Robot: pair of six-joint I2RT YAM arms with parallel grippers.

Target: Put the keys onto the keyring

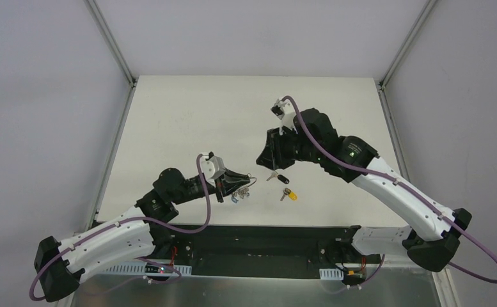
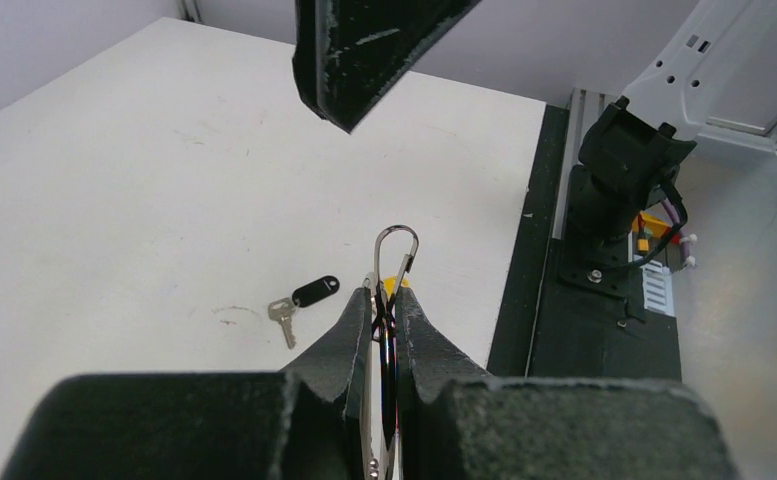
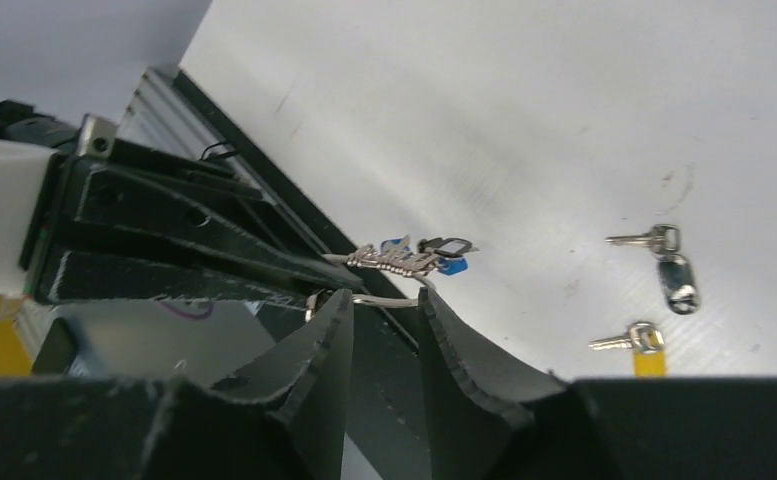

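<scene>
My left gripper (image 1: 238, 182) is shut on the keyring (image 2: 396, 250), whose thin wire loop sticks out past the fingertips. Silver keys and blue tags (image 3: 404, 258) hang bunched from the ring. Two loose keys lie on the table: one with a black head (image 1: 277, 176) (image 2: 304, 298) (image 3: 669, 265) and one with a yellow head (image 1: 289, 194) (image 3: 636, 340). My right gripper (image 1: 263, 160) (image 3: 384, 300) hovers open just right of the ring, above the black key. Its jaws stand apart with nothing between them. One of its fingers (image 2: 364, 60) shows above the loop, apart from it.
The white table (image 1: 233, 115) is bordered by a black strip (image 1: 271, 233) at the near edge, where the arm bases stand. Grey walls and metal frame posts (image 1: 114, 45) enclose the back and sides.
</scene>
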